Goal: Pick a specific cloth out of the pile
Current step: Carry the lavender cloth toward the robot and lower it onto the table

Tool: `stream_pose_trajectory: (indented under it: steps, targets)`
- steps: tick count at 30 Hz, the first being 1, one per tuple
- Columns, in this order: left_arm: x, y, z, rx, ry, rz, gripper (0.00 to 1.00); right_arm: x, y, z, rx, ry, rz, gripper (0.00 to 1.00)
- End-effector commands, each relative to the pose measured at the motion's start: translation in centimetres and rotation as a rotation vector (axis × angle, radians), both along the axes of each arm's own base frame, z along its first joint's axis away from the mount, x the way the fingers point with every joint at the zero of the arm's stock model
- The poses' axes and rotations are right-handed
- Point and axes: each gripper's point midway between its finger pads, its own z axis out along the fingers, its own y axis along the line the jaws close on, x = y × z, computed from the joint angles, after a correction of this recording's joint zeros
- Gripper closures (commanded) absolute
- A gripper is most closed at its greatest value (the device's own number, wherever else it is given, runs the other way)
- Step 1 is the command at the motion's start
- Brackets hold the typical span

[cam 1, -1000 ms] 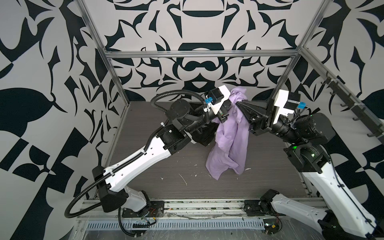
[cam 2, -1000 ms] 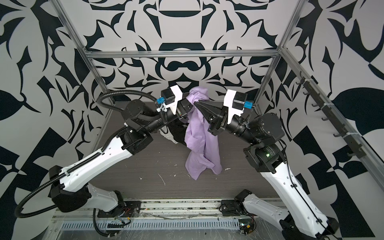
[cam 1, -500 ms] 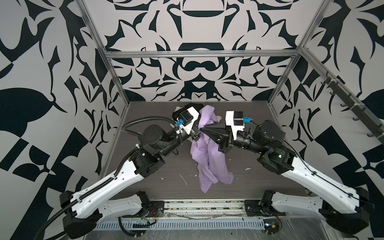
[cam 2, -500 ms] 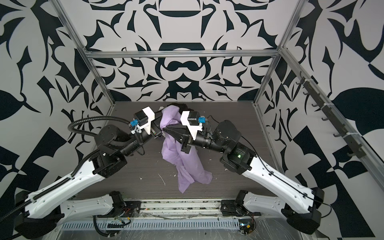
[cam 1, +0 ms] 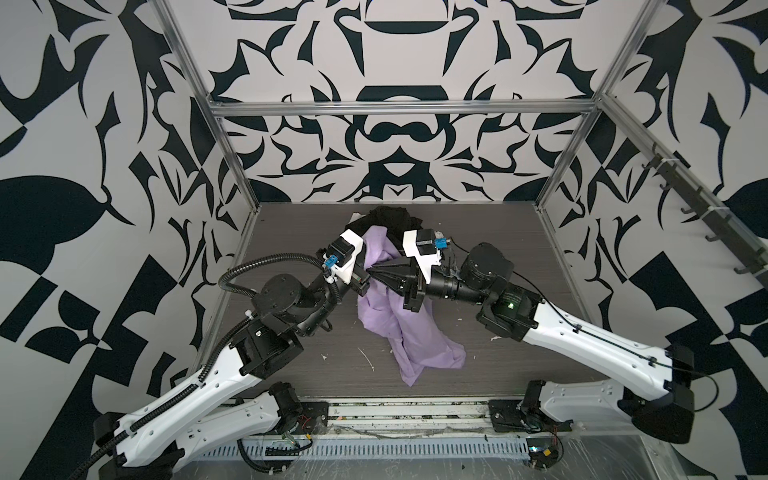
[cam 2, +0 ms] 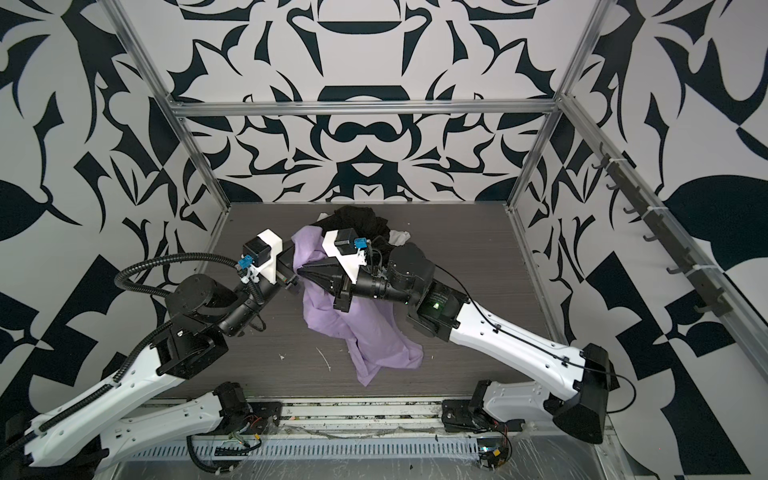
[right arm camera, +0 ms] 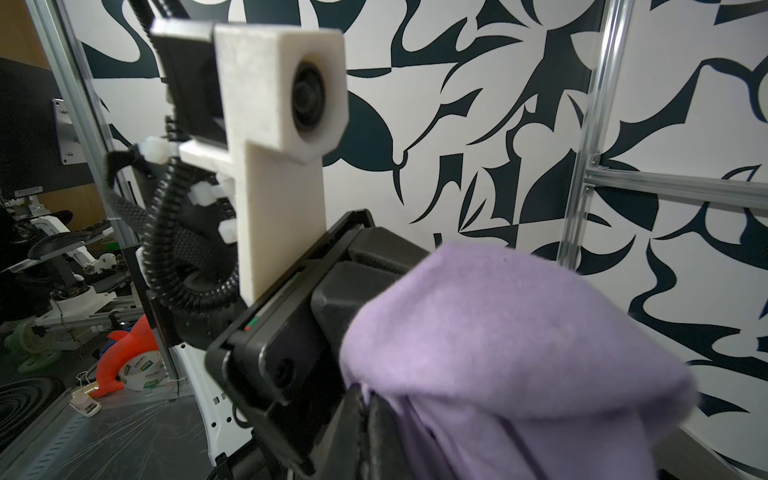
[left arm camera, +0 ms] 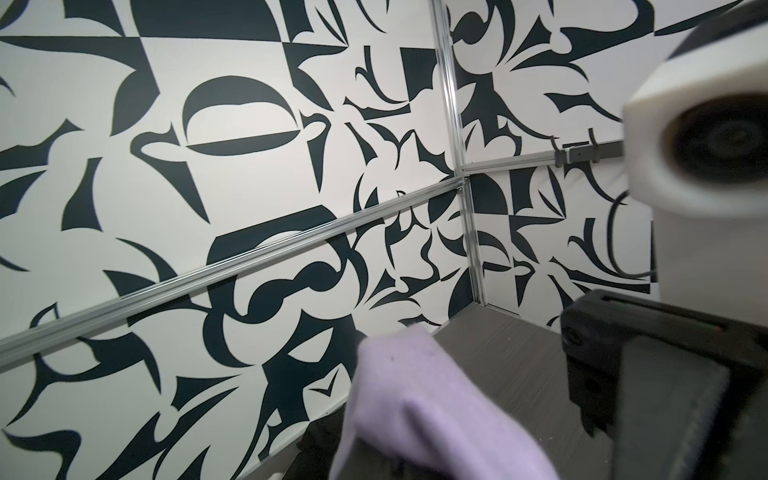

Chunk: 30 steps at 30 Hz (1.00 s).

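Far left in both top views: L arm extended from front-left corner over the bench (cam 1: 291, 232). L claw (cam 1: 362, 275) clenched on the cloth (cam 1: 411, 332), tips sunk in lavender fabric, approx mid-bench. Cloth bunched at the grip, one fold standing above both claws. Rest draped down, w/ lower end spread on bench toward front edge, right of centre. Tip to tip w/ L claw: R claw (cam 1: 372, 272), likewise clamped tight on same bunch of cloth.

Behind, at back-centre of bench: the pile (cam 1: 390, 220). Black garment (cam 2: 359, 218) on top, white garment (cam 2: 400, 237) poking out at its right side. Cloth's top fold overlapping pile in view; contact, can't tell.

L wrist view: cloth (left arm camera: 415, 399) blurred in foreground, R claw's housing beside it. R wrist view: cloth (right arm camera: 519, 353) draped over L claw's tips, hiding them.

Far right: R arm extended from front-right corner.
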Motion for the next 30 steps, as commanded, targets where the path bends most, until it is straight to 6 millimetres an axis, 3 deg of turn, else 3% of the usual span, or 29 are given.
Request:
stream_pose_trajectory:
  steps: [1, 8, 14, 22, 30]
  targets:
    - [-1.8, -1.0, -0.6, -0.012, 0.014, -0.105, 1.00, 1.1, 2.1, -2.8, -0.054, 0.072, -0.005, 1.00]
    - [-1.6, -0.5, -3.1, -0.001, 0.089, -0.091, 1.00, 1.3, 1.9, -5.1, -0.089, 0.096, -0.023, 1.00]
    - [-1.3, -2.0, -5.4, 0.023, 0.169, -0.130, 1.00, 1.3, 0.2, -8.0, -0.140, 0.127, -0.079, 1.00]
    - [-1.0, -4.9, -13.8, 0.027, 0.363, -0.209, 1.00, 1.0, -4.6, -14.5, -0.241, 0.186, -0.214, 1.00]
    - [-1.9, -5.2, -20.6, -0.004, 0.572, -0.240, 1.00, 0.3, -9.7, -21.5, -0.369, 0.283, -0.344, 1.00]
